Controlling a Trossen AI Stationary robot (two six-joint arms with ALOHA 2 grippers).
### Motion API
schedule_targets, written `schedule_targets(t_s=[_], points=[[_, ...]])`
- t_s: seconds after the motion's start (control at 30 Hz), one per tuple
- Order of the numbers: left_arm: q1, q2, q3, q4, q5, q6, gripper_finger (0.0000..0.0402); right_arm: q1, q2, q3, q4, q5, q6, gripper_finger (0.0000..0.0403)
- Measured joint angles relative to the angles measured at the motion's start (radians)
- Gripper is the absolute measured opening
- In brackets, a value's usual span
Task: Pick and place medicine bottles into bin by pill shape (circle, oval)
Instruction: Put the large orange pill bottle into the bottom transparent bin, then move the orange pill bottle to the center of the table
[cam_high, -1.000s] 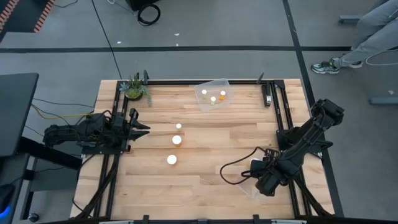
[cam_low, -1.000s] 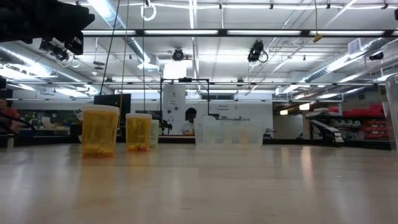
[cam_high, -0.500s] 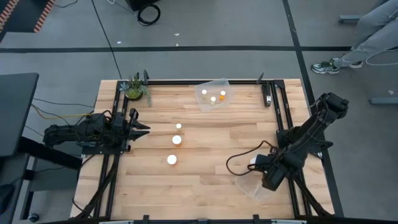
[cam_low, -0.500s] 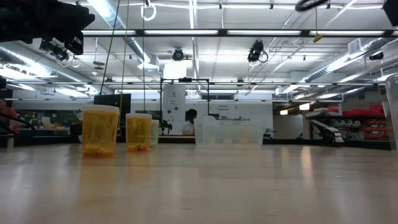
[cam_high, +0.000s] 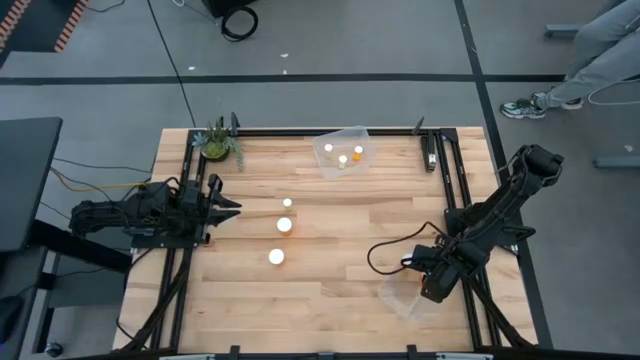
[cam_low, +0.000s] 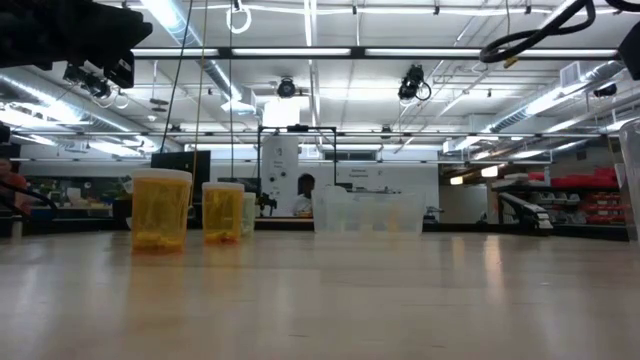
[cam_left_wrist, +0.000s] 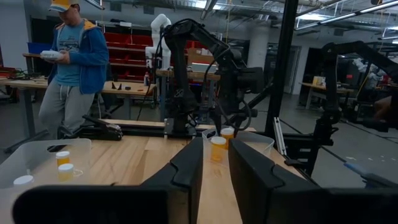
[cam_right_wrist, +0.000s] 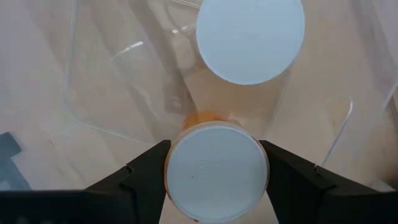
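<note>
Right hand (cam_right_wrist: 214, 180) grips a bottle (cam_right_wrist: 216, 171) above the clear bin (cam_high: 400, 297), itself hidden from overhead; left hand (cam_left_wrist: 214, 165) idles, fingers narrowly parted, at the counter (cam_high: 340, 300) edge

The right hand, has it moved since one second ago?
Yes. In the high view the right hand moved lower, over the clear bin, holding a bottle.

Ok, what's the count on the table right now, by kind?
orange medicine bottles with white caps: 8 (3 loose, 3 in the far bin, 1 in the near bin, 1 in the right gripper)
clear plastic bins: 2
small green potted plant: 1
Total: 11
</note>
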Motion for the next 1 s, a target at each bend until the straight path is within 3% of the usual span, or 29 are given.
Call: schedule_targets(t_s=[0.57, 0.8, 1.0], points=[[0.0, 0.0, 0.0, 0.0, 0.0, 0.0, 0.0087, -0.003, 0.0, 0.002, -0.003, 0.007, -0.001, 0.0264], [0.0, 0.0, 0.0, 0.0, 0.0, 0.0, 0.0079, -0.024, 0.0, 0.082, -0.087, 0.009, -0.017, 0.0265], [0.0, 0.0, 0.0, 0.0, 0.0, 0.0, 0.0082, -0.046, 0.0, 0.173, -0.144, 0.113, -0.089, 0.0265]])
